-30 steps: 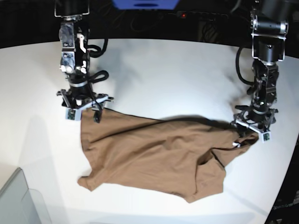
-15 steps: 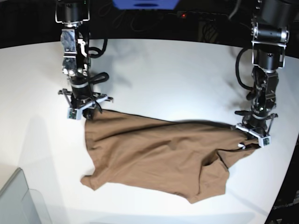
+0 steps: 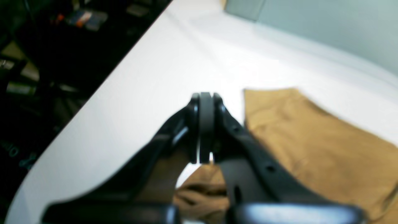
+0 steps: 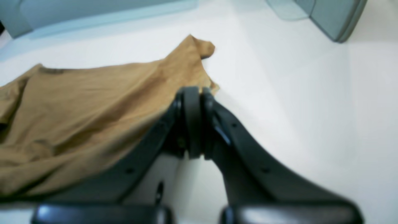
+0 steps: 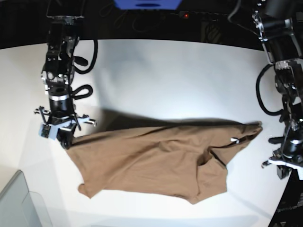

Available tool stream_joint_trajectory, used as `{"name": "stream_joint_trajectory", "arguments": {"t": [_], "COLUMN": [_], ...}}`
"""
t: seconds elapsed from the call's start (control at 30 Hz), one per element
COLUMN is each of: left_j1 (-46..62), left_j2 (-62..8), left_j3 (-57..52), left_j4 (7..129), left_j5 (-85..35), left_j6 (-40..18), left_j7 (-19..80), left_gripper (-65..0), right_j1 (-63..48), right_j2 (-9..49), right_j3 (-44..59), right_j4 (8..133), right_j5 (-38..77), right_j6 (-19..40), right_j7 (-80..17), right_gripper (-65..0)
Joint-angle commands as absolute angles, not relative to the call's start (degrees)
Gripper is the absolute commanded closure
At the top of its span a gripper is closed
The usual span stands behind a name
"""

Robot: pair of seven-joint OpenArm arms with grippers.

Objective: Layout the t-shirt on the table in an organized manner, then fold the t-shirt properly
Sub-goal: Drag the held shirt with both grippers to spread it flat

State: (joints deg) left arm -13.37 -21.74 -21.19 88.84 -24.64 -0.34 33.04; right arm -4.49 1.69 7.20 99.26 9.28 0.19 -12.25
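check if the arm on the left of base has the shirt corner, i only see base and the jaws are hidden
observer: right wrist view: the right gripper is shut, with the t-shirt hem running into its tips.
operator: and the other arm
observer: left wrist view: the left gripper is shut pad to pad, no cloth between the tips, bare table behind them, t-shirt edge off to one side.
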Motion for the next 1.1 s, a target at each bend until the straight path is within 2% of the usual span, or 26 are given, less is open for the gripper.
{"name": "stream_joint_trajectory", "arguments": {"t": [0.0,0.17,0.33,0.4,0.57,0.7,0.8,1.07], "left_j1": [-14.73,-14.46,-11.12,-9.1,-6.37,-5.93,-7.16,-10.77], "left_j2": [-22.81,-22.81,-19.38,-18.07,-17.71,-17.54,-17.19,-17.1], "left_j3": [-22.64,-23.52,-19.56,-18.24,-13.93,-11.91,-8.4,0.75], "left_j4": [91.38,93.93,90.15,89.54,89.1,86.73,82.86,75.3], "left_j5": [-24.48,-24.48,-24.04,-24.04,-23.96,-21.49,-17.98,-14.73], "left_j6": [-0.22,-0.22,-0.22,-0.22,-0.22,-0.22,-0.22,-0.22], "left_j7": [32.84,35.65,39.96,41.89,44.79,42.59,40.48,35.12], "left_gripper": [-0.4,-0.4,-1.8,-6.4,-28.8,-41.4,-45.2,-45.0], "right_j1": [-3.38,-3.21,-3.65,-4.09,-5.23,-5.76,-5.93,-6.46], "right_j2": [2.07,2.07,1.8,1.63,1.63,1.63,1.63,0.84], "right_j3": [8.22,8.92,8.84,8.75,8.66,8.66,8.66,8.57], "right_j4": [101.93,108.09,107.47,106.95,106.24,106.24,106.24,106.15], "right_j5": [9.1,9.19,9.19,9.19,9.19,9.19,9.19,9.19], "right_j6": [0.22,0.31,0.31,0.31,0.31,0.31,0.31,0.31], "right_j7": [-9.71,-9.71,-9.8,-9.8,-9.8,-9.8,-9.8,-9.8], "right_gripper": [0.0,0.0,0.0,0.0,0.0,0.0,0.0,0.0]}}
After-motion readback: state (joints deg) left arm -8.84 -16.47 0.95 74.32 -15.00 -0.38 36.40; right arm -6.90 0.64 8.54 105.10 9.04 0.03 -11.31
